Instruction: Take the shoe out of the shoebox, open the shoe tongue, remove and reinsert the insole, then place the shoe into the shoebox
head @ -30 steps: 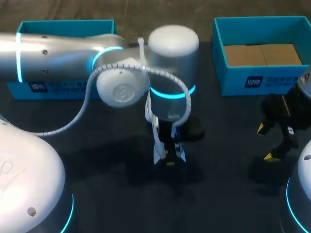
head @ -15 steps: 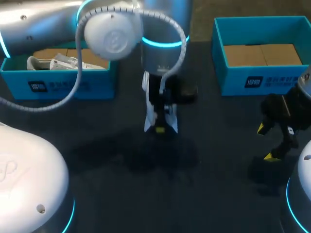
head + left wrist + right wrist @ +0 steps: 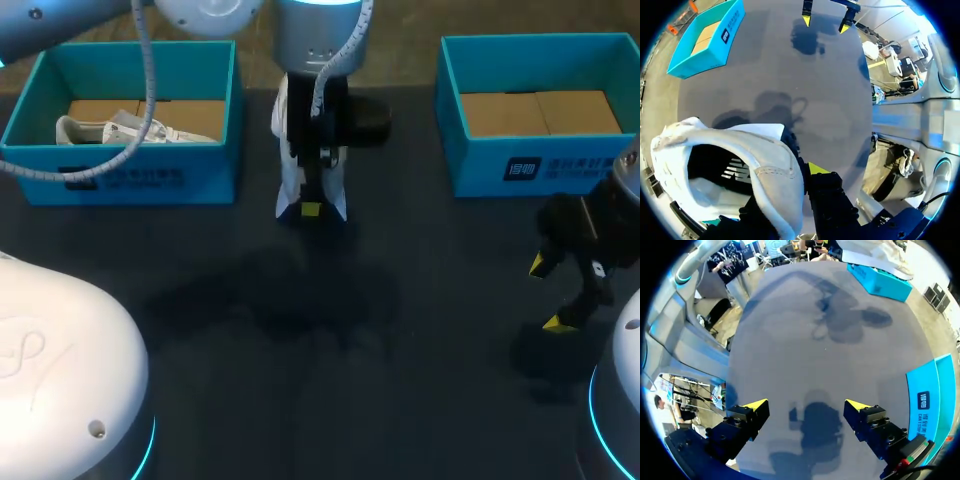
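My left gripper (image 3: 310,207) hangs above the table between the two blue boxes, shut on the heel collar of a white shoe (image 3: 288,185). The shoe (image 3: 767,162) dangles from it with its dark opening showing. One yellow fingertip (image 3: 815,168) shows outside the collar; the other finger is hidden inside the shoe. A second white shoe (image 3: 112,130) lies in the left shoebox (image 3: 120,185). My right gripper (image 3: 547,293) stands open at the table's right side, nothing between its fingers (image 3: 806,405).
The right shoebox (image 3: 540,165) at the back right holds only its cardboard floor; its blue wall (image 3: 925,395) is just beside my right gripper. My left arm's white base (image 3: 60,370) fills the front left corner. Dark tabletop (image 3: 330,380) spreads between the arms.
My left arm has carried the shoe toward the back of the table, uncovering the left shoebox and the shoe in it. The right arm has not moved.
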